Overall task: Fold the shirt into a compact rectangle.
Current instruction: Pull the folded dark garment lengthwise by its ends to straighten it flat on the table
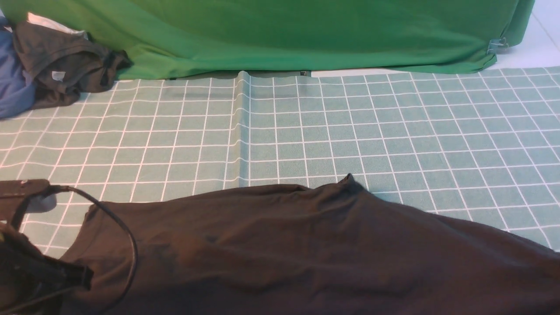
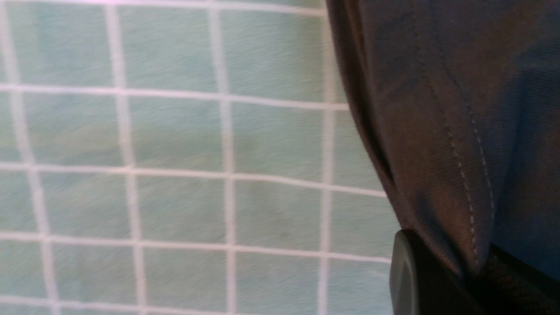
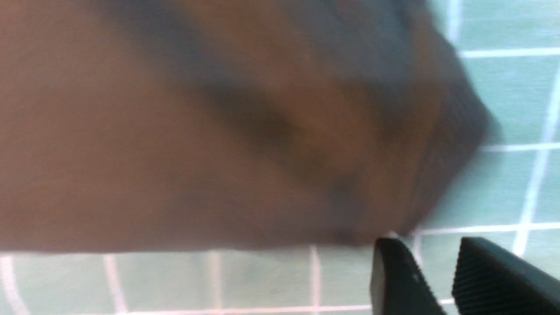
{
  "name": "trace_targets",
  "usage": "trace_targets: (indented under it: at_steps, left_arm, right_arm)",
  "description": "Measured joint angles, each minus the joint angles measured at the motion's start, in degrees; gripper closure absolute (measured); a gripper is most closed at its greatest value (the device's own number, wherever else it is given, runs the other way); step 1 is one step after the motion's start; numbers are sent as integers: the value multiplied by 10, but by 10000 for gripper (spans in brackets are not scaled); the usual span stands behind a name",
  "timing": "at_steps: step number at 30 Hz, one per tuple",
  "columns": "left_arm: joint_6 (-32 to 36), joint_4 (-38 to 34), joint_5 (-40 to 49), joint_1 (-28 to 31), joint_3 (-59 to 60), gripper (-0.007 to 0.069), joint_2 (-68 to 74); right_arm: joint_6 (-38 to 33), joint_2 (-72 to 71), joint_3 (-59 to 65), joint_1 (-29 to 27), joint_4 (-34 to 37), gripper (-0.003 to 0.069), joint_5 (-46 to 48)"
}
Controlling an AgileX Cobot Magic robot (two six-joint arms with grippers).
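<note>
Left pincer (image 2: 463, 273) clamped on the stitched hem of the large black long-sleeved cotton shirt (image 1: 284, 245). Right pincer (image 3: 426, 249) narrowly parted, holding nothing, tips just beside the shirt's edge. Table (image 1: 350, 131) has a teal white-grid cover; shirt lies wrinkled across its near side. Big bright green cloth (image 1: 284, 35) along far edge. Crumpled dark grey-brown garment (image 1: 65, 65) far left, touching blue fabric (image 1: 13, 87), small white tag (image 1: 57, 75) showing.
</note>
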Motion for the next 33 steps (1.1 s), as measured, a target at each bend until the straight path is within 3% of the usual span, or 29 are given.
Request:
trace_targets:
  at_steps: [7,10,16,19,22,23,24,26,29,33]
  left_arm:
    - [-41,26,-6,0,2,510,-1]
    - [-40,26,0,0,2,411,-2]
    - [-104,110,16,0,-10,190,-15]
    - [-108,62,0,0,-31,160,-22]
    - [-60,-51,-32,0,-38,207,-23]
    - [-24,-115,-53,0,-38,270,-21]
    - [-19,-123,-55,0,-38,292,-20]
    - [29,-200,-79,0,-38,459,-9]
    - [55,-228,-100,0,-38,587,15]
    - [78,-234,-107,0,-38,617,57]
  right_arm:
    - [50,0,0,0,-31,337,-12]
    - [52,0,0,0,-32,273,-18]
    - [52,-11,-39,4,-26,260,1]
    - [46,-20,-80,25,-2,274,8]
    - [8,-23,-120,64,56,337,2]
    - [-14,-20,-139,94,92,382,-11]
    - [-21,-18,-142,98,97,400,-12]
    - [-55,4,-181,164,142,538,-28]
    - [-69,55,-231,235,156,615,-31]
    - [-78,150,-304,299,161,631,-31]
